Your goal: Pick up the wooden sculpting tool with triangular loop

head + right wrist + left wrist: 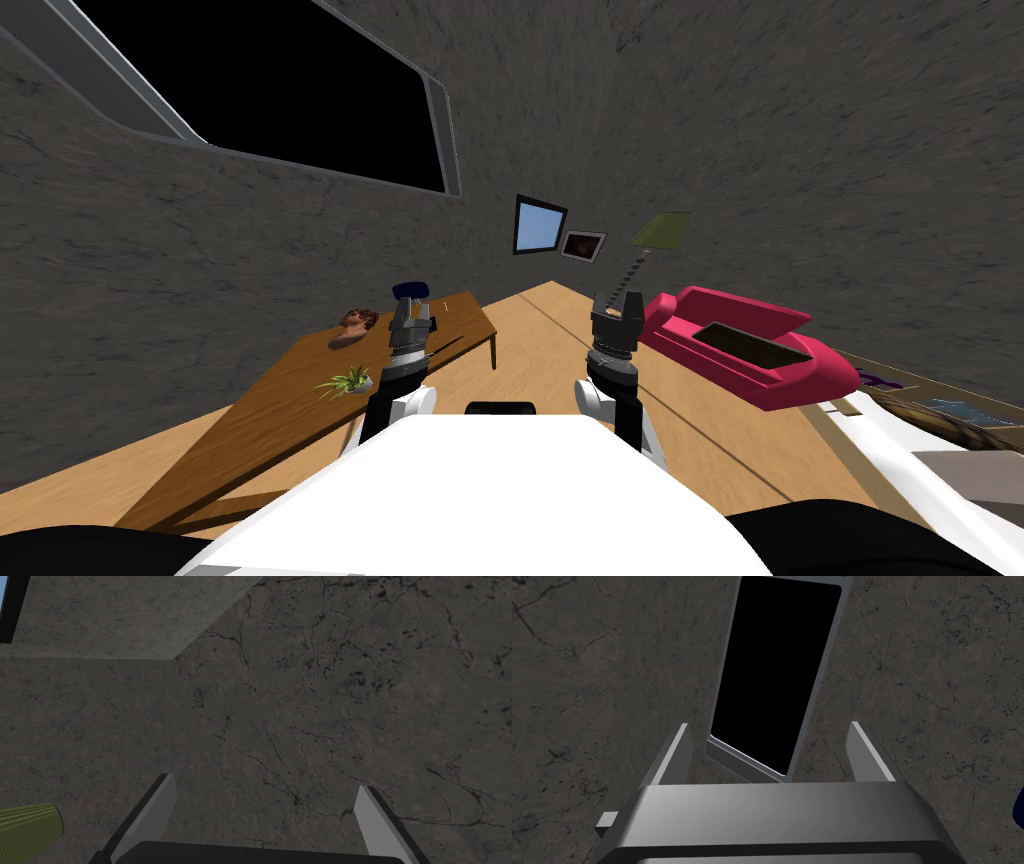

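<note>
- My left pincer [412, 305] is over the far end of a long brown wooden desk [290, 400], with its fingers pointing up towards the wall.
- In the left wrist view, the left pincer [769, 723] has its two light grey blades about a third of the frame apart. It is wide open, with nothing between them.
- My right pincer [618, 298] is off to the side over the light wooden floor [540, 310], well apart from the desk and also pointing upward.
- In the right wrist view, the right pincer [265, 781] is spread just as wide and holds nothing.
- I take the thin, dark, stick-like shape lying flat on the desk, just beside my left forearm and near the desk's edge on that side, to be the wooden sculpting tool [445, 347]. Its loop is too small for me to make out.
- Neither pincer touches the tool.
- Further along the desk on the wall side sits a small brown-haired bust [355, 322], and nearer to me is a small green spiky plant in a pale pot [348, 381].
- A rounded dark blue object [410, 290] sits at the desk's far end, just behind the left pincer. I cannot tell what it is.
- Beyond the right pincer stands a bright pink sofa [745, 345], with an olive-shaded floor lamp [660, 232] next to it.
</note>
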